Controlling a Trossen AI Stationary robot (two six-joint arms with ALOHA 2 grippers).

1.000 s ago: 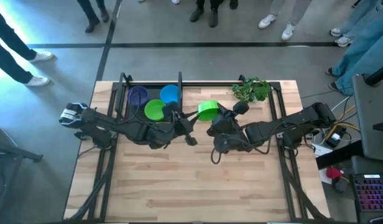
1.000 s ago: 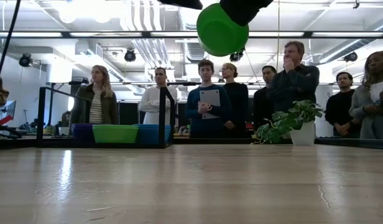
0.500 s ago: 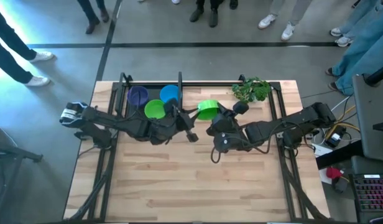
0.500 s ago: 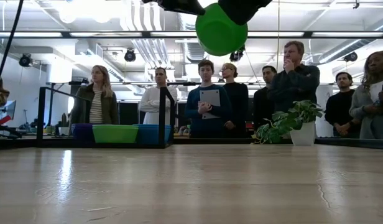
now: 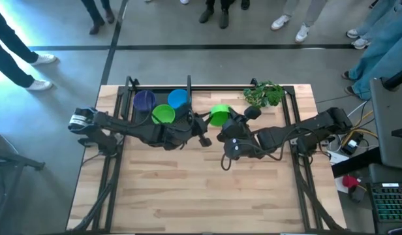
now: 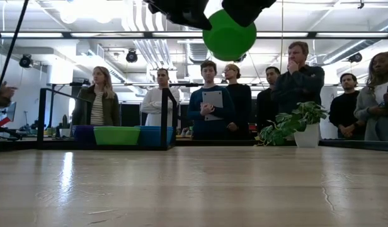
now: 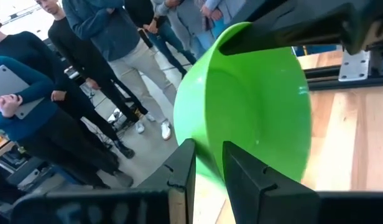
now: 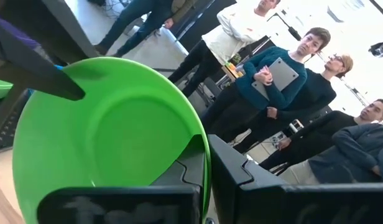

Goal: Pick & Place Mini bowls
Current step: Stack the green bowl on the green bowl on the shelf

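Note:
A lime green mini bowl [image 5: 218, 115] hangs high above the table's far middle, with my right gripper [image 8: 207, 146] shut on its rim. My left gripper [image 7: 207, 155] is open at the bowl's opposite side. The bowl's wall [image 7: 207, 140] stands between its two fingers, and one finger [image 8: 39, 71] reaches into the hollow. In the low view the bowl [image 6: 230, 34] shows at the top, under both grippers. Purple [image 5: 144, 100], blue [image 5: 177, 98] and green [image 5: 163, 115] mini bowls sit in the black frame at the far left. My right gripper holds the green bowl by its rim [image 8: 199, 124], one finger inside the hollow and one outside. The fingers come about level from the table's right. The bowl is tilted and lifted clear of the table. My left gripper: I cannot tell whether its fingers touch the bowl's wall.
A black frame [image 5: 132, 88] fences the far left corner where the three bowls sit. A leafy plant in a white pot [image 5: 264, 94] stands at the far right. Several people stand beyond the far edge. The near wooden table top [image 5: 201, 189] is bare.
My left gripper has moved toward the table's right and a little down, up to the held green bowl, so that its open fingers now straddle the bowl's wall.

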